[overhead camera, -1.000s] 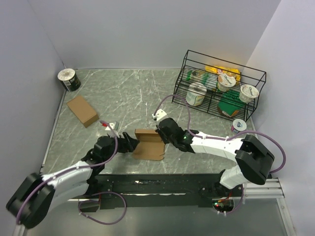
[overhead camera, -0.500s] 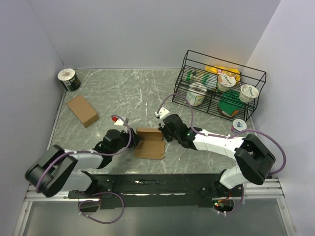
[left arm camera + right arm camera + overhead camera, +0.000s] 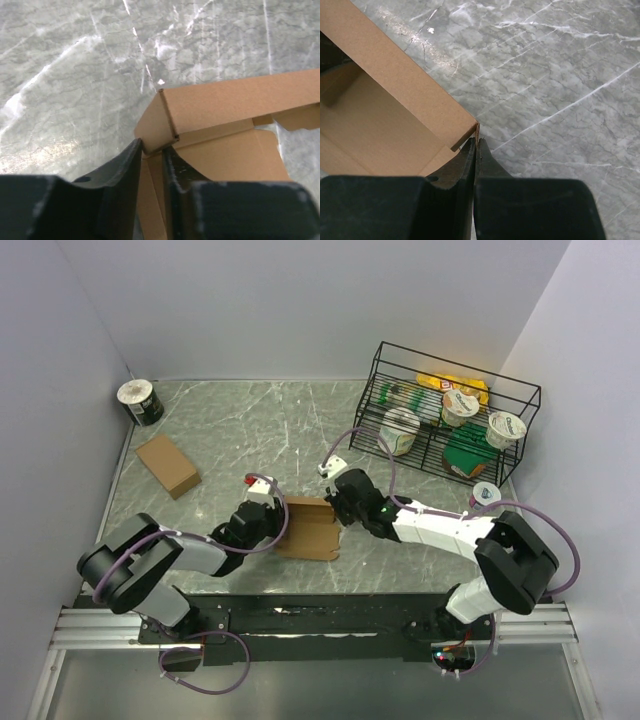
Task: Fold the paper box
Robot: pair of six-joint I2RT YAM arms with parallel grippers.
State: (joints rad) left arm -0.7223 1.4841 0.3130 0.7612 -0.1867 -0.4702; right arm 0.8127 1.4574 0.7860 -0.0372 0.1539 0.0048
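The brown paper box [image 3: 308, 530] lies half-formed on the marble table [image 3: 250, 430], just in front of the arms, its far wall standing. My left gripper [image 3: 283, 523] is at its left end. In the left wrist view the fingers [image 3: 131, 160] are around the folded left side wall of the box [image 3: 225, 107], the left gripper [image 3: 152, 150] closing on it. My right gripper [image 3: 333, 508] is at the box's right far corner. In the right wrist view the right gripper [image 3: 475, 142] is shut on the thin cardboard edge of the box [image 3: 380, 115].
A flat brown cardboard box [image 3: 168, 465] lies at the left. A dark can [image 3: 140, 402] stands in the far left corner. A black wire rack [image 3: 450, 420] with yogurt cups and packets stands at the right. A small white cup [image 3: 487, 495] sits near it.
My left gripper moved right up to the box and is closing on its left side wall. The box's far wall now stands more upright. The right gripper kept its grip.
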